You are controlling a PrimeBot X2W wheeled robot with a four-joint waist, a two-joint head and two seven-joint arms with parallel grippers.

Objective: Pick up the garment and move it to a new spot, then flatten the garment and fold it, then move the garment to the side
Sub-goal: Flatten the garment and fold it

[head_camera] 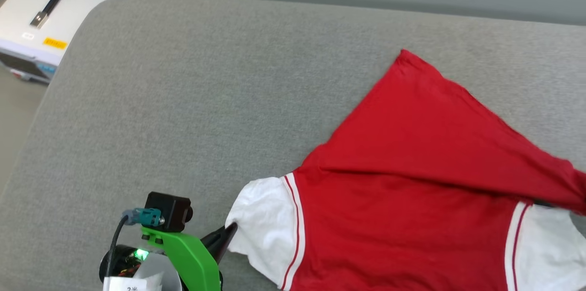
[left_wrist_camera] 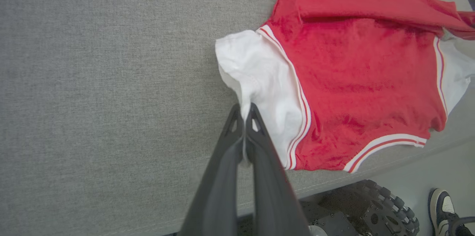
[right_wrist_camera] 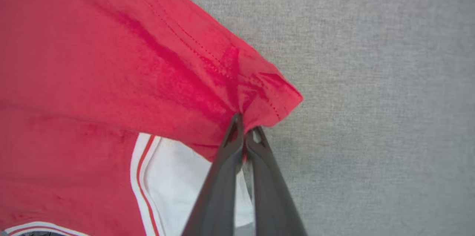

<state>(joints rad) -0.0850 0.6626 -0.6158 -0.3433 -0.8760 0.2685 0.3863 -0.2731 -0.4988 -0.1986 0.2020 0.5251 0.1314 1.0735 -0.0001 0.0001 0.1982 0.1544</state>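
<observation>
The garment [head_camera: 412,176] is a red T-shirt with white sleeves and red-white striped trim, lying on the grey padded surface [head_camera: 192,99] at the right. Its plain red side faces up and its bottom hem is folded over toward the right. My left gripper [head_camera: 229,231] is shut on the edge of the left white sleeve [left_wrist_camera: 259,80]; the left wrist view shows cloth pinched between the fingertips of that gripper [left_wrist_camera: 243,111]. My right gripper [right_wrist_camera: 244,124] is shut on the red hem corner [right_wrist_camera: 267,95], held over the right white sleeve [right_wrist_camera: 174,176].
A white metal case [head_camera: 50,12] with a black handle stands past the surface's far left corner. The surface's near edge [left_wrist_camera: 371,176] runs close to the shirt's collar. Below it are the robot's wheeled base [left_wrist_camera: 371,206] and a person's shoe [left_wrist_camera: 443,206].
</observation>
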